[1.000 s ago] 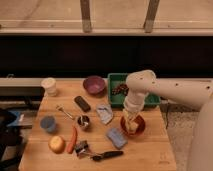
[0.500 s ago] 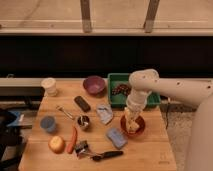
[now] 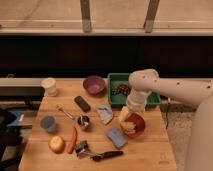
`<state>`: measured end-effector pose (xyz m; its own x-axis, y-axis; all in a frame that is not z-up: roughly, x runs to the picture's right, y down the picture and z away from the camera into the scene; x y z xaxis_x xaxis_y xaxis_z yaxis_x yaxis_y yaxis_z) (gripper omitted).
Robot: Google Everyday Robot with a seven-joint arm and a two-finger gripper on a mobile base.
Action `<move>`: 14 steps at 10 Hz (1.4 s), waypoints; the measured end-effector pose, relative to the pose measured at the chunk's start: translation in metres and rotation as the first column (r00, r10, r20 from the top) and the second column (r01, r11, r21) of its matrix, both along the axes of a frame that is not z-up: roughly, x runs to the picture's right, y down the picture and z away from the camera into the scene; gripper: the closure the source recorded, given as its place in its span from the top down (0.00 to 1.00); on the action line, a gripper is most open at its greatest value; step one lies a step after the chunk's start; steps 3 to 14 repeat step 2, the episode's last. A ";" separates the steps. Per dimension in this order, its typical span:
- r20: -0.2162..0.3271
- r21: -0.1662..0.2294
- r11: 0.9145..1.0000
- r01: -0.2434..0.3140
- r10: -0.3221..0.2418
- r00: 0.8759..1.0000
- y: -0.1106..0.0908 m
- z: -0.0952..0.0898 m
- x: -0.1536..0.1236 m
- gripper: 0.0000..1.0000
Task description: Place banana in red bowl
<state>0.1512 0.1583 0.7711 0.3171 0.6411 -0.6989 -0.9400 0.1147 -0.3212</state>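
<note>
From the one camera view, I have the arm bent down over the right side of the counter point(image 3: 150, 150), with the gripper point(image 3: 125, 116) at the far-left rim of the red bowl point(image 3: 136, 125). I judge it sits there because that is the drop spot. The banana point(image 3: 128, 126), a pale stubby piece, lies inside that bowl, just below the gripper. The fingers are spread, but I cannot tell whether they touch the banana. The purple bowl point(image 3: 93, 84) and green tray point(image 3: 114, 80) sit behind, well apart from the carrot point(image 3: 73, 140).
</note>
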 end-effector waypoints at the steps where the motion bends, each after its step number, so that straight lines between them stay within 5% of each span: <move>1: 0.000 0.000 1.000 0.000 0.000 1.000 0.000 0.000 0.000 0.80; 14: -0.001 0.000 1.000 -0.001 0.001 1.000 0.000 0.000 0.001 0.80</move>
